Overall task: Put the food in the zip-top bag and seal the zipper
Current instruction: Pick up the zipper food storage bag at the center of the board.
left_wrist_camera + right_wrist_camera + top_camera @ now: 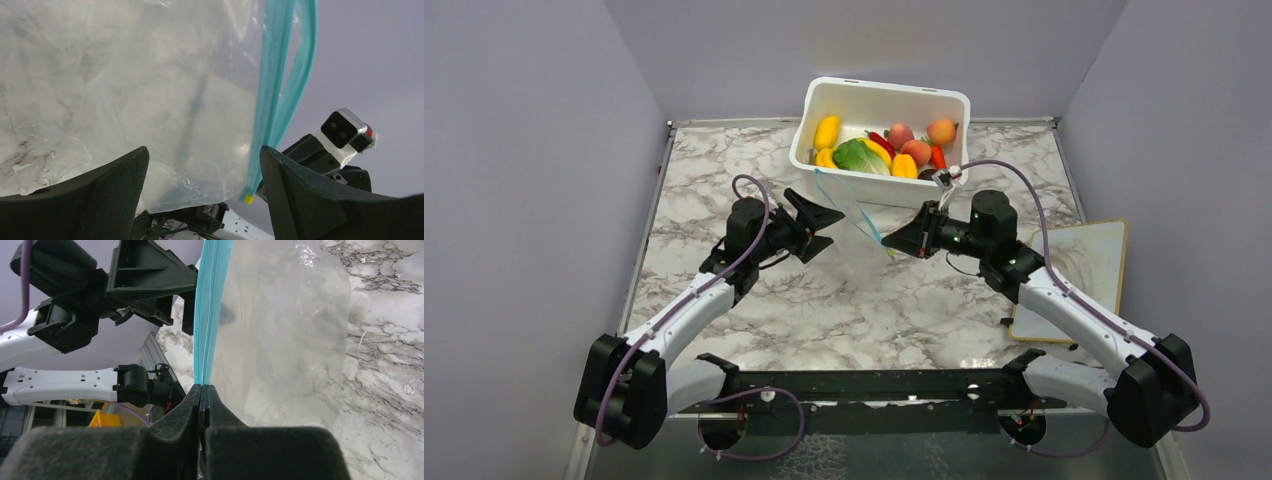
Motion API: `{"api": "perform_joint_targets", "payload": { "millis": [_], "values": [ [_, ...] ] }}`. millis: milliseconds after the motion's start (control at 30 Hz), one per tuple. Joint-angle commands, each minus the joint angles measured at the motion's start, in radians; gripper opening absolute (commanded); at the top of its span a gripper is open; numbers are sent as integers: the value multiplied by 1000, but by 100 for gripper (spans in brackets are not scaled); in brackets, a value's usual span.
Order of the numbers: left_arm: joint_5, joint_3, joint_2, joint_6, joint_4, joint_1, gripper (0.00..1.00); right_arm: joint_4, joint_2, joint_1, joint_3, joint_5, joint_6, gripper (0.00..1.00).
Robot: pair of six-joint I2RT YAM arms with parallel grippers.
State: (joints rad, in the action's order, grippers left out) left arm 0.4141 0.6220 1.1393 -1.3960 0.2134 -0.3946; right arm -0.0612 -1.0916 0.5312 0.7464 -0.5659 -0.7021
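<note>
Bag-opening step: you are pinching the zipper [207, 315] in the right gripper [201, 390]; the spread left gripper [202, 152] likely needs the opposite lip.

A white rectangular plastic tub [894, 89] sits at the far edge of the grey-veined marble worktop [844, 300]. A wood-framed white board [1084, 270] lies along the right.

A robot lab's test cell here: plain grey walls [524, 150] box in three sides, a marble-look table [854, 300] fills the middle, one robot arm [679, 315] at lower left and another [1074, 305] at lower right sit on a black rail [874, 383] along the bottom, and toy food [859, 157] sits in a white tub [886, 90] at upper centre.
</note>
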Motion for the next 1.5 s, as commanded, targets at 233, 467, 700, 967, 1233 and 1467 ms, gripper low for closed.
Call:
{"api": "perform_joint_targets", "payload": {
  "millis": [233, 467, 700, 967, 1233, 1467],
  "values": [
    [-65, -19, -91, -49, -40, -9, 82, -74, -71, 33, 24, 4, 51, 1],
    [-47, -24, 3, -44, -18, -9, 63, -84, -59, 48, 21, 13, 61, 1],
    [-158, 65, 23, 81, -131, -10, 42, -49, -53, 56, -21, 25, 140, 1],
    [-244, 127, -11, 257, -246, -10, 0, -1, -34, 56, 22, 14, 74, 7],
    [-247, 340, -5, 600, -436, -10, 0, 40, 1, 57, 102, 36, -6, 47],
    [-290, 530, 4, 889, -632, -9, 0, 117, -67, 70, 254, 91, -6, 65]
  ]
}}
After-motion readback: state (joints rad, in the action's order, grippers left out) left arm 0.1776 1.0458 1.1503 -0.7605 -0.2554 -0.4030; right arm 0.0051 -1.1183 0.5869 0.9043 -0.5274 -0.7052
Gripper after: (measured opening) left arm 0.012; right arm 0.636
